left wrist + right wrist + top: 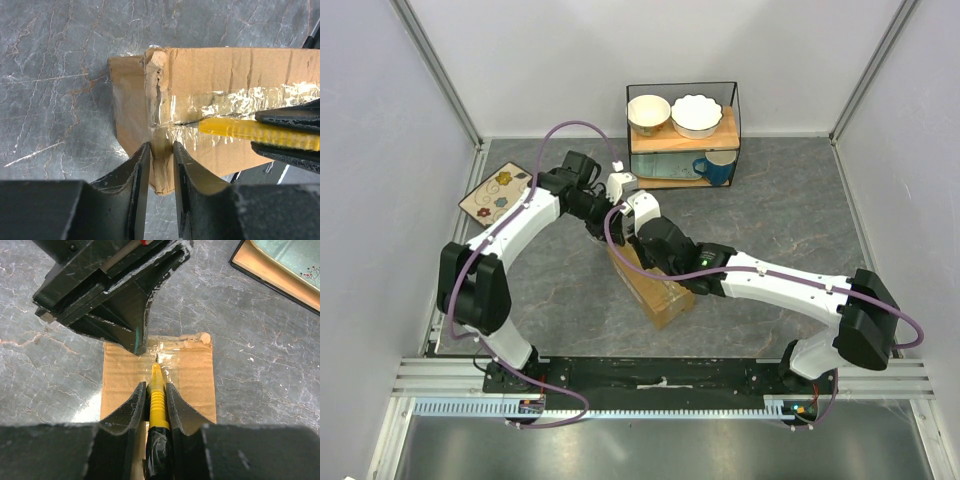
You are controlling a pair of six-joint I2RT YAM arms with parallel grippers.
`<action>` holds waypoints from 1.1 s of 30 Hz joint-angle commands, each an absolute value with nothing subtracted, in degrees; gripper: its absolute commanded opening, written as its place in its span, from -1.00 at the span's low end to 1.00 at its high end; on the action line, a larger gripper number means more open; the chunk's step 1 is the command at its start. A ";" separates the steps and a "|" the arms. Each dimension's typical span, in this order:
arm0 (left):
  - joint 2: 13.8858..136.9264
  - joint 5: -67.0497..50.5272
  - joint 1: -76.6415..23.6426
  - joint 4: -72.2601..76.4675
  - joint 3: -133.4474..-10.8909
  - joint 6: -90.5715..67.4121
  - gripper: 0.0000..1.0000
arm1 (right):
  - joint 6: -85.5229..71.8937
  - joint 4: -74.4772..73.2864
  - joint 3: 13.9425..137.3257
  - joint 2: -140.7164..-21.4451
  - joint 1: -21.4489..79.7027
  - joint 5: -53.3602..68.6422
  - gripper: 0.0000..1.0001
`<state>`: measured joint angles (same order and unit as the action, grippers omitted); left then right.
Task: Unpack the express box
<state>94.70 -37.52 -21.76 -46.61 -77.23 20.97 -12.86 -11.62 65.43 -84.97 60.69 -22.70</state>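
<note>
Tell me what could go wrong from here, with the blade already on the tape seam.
1. The utility knife has its tip at the end of the express box, right beside the left gripper. Pushing forward could drive the blade into it.
2. The tape is crinkled and the cardboard is torn there, so the blade may snag and drag the box.
3. The right gripper pinches a slim handle, which might twist.

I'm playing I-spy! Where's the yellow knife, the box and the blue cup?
yellow knife (157, 400): right wrist view, ribbed handle.
box (215, 67): left wrist view, cardboard top.
blue cup (716, 168): top external view, its side.
</note>
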 commanded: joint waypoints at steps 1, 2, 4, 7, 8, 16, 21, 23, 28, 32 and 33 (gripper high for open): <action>97.29 -35.68 -22.15 -45.70 -80.68 20.30 -0.40 | -14.15 -18.63 65.66 -85.70 62.67 -19.16 -0.99; 97.73 -35.25 -22.15 -45.70 -80.42 20.39 -0.43 | -14.15 -18.63 65.65 -85.61 63.01 -19.16 -0.99; 98.26 -34.63 -22.15 -45.62 -79.37 20.65 -0.60 | -14.15 -18.55 65.57 -85.17 63.19 -19.25 -1.00; 99.22 -32.44 -22.15 -45.61 -77.88 21.27 -0.88 | -14.24 -18.54 65.48 -84.55 63.72 -19.51 -0.99; 99.23 -31.21 -22.15 -45.53 -77.44 21.53 -0.91 | -14.33 -18.54 65.30 -84.20 63.72 -19.60 -0.99; 98.35 -26.99 -22.15 -44.56 -77.08 20.57 -0.96 | -16.34 -19.07 63.19 -81.92 65.12 -21.00 -1.00; 98.26 -23.39 -22.15 -44.12 -78.13 19.51 -0.97 | -17.75 -20.12 61.70 -79.55 66.00 -22.15 -0.99; 98.44 -21.71 -22.15 -43.77 -78.31 18.90 -0.97 | -18.37 -20.65 61.26 -78.67 66.27 -22.06 -0.99; 99.23 -17.50 -22.15 -43.33 -79.10 17.49 -0.97 | -19.60 -21.44 60.65 -77.78 67.32 -22.32 -1.00; 99.23 -16.35 -22.15 -43.33 -79.19 17.49 -0.97 | -20.21 -22.23 60.12 -77.35 67.94 -22.94 -1.00; 99.32 -16.35 -22.15 -43.24 -79.19 17.40 -0.96 | -20.48 -22.41 60.03 -77.26 68.03 -22.85 -1.00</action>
